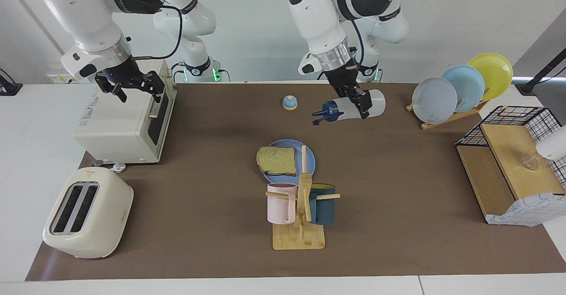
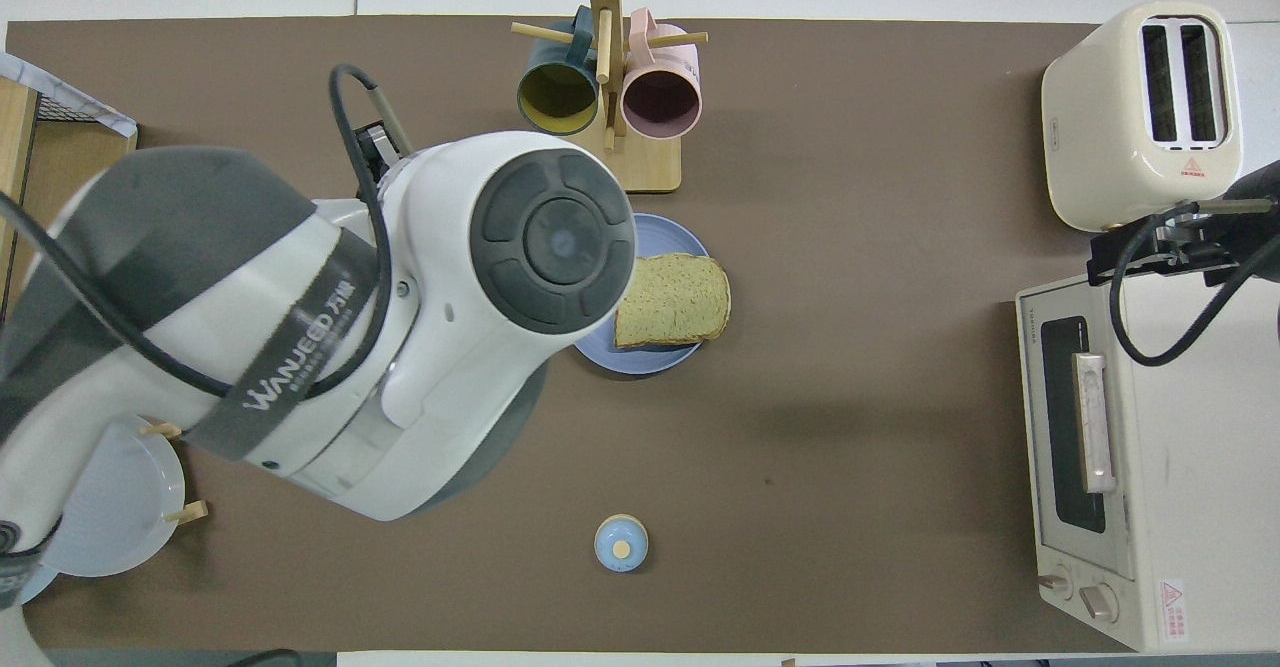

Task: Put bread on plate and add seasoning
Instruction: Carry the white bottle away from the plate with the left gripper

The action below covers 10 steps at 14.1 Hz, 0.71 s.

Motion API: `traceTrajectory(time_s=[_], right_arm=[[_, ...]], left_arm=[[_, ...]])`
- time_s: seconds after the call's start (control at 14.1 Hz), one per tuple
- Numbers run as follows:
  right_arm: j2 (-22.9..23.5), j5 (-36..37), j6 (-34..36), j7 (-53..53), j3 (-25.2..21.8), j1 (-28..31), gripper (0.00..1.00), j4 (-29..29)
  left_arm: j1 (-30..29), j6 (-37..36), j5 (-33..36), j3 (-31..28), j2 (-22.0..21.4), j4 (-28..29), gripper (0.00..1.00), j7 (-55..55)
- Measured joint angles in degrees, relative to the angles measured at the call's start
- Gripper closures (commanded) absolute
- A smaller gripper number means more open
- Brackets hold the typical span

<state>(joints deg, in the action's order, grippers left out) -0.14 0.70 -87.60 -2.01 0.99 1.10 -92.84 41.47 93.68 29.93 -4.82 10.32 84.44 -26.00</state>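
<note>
I see a white table covered by a brown mat. On the mat sit a round blue plate, a wooden mug rack, a small blue-domed bell, a cream two-slot toaster, a white toaster oven, a wooden plate rack and a wooden shelf with a wire basket.

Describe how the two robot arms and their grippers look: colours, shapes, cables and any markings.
Both arms have glossy white rounded shells with dark grey joint bands and round dark grey joint caps. White lettering runs along the grey bands. A black cable loops outside each forearm. A silver ring joins each wrist to a black linkage gripper: the left gripper, the right gripper. Green lights glow at the arm bases.
</note>
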Motion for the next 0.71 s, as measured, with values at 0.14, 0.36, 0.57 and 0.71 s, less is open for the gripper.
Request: traceTrajectory(time_s=[0.14,0.36,0.57,0.71], right_arm=[[0.0,0.0,0.0,0.0,0.0,0.0,0.0,0.0],[0.0,0.0,0.0,0.0,0.0,0.0,0.0,0.0],[0.0,0.0,0.0,0.0,0.0,0.0,0.0,0.0],[0.0,0.0,0.0,0.0,0.0,0.0,0.0,0.0]], left_arm=[[-2.7,4.1,-3.2,0.0,-1.4,2.0,1.0,1.0],[-7.5,10.7,-8.3,0.0,-2.7,4.4,1.0,1.3],[-12.2,19.5,-13.7,-0.1,-4.5,9.3,1.0,1.3],[-14.9,26.5,-17.7,-0.1,-6.2,14.2,1.0,1.4]])
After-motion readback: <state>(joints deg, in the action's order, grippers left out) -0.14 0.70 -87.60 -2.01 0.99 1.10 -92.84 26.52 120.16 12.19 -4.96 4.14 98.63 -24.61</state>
